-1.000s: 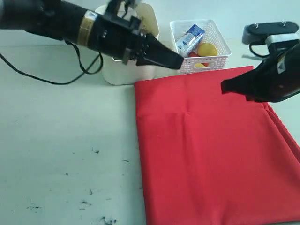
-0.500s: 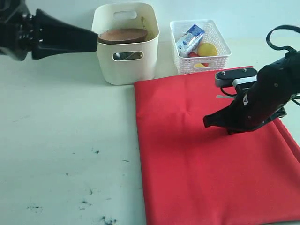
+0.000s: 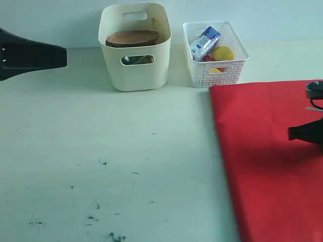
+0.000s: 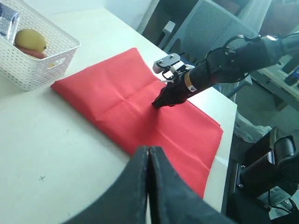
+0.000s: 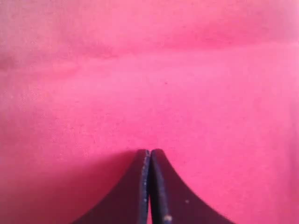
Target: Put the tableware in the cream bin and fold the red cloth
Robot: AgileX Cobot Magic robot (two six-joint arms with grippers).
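Observation:
The cream bin [image 3: 135, 70] stands at the back with the brown wooden plate [image 3: 132, 38] lying across its top; something steel shows through its handle cutout, and the other tableware is hidden. The red cloth [image 3: 267, 161] lies flat on the right, its edge just before the white basket. My right gripper [image 3: 291, 133] is shut, its tip down on the cloth [image 5: 154, 79], as the left wrist view shows [image 4: 156, 104]. The left gripper [image 3: 64, 56] hangs shut and empty at the far left, away from the bin. In its own view, its shut fingertips [image 4: 148, 149] point toward the cloth [image 4: 117, 98].
A white lattice basket [image 3: 227, 68] to the right of the bin holds a milk carton [image 3: 204, 41] and a lemon [image 3: 223, 53]. The pale tabletop [image 3: 126, 161] carries dark specks near the front. Beyond the cloth the table edge [image 4: 229, 135] drops off.
The red cloth's left edge has shifted well to the right, together with my right gripper. The left arm has drawn back from the bin to the far left.

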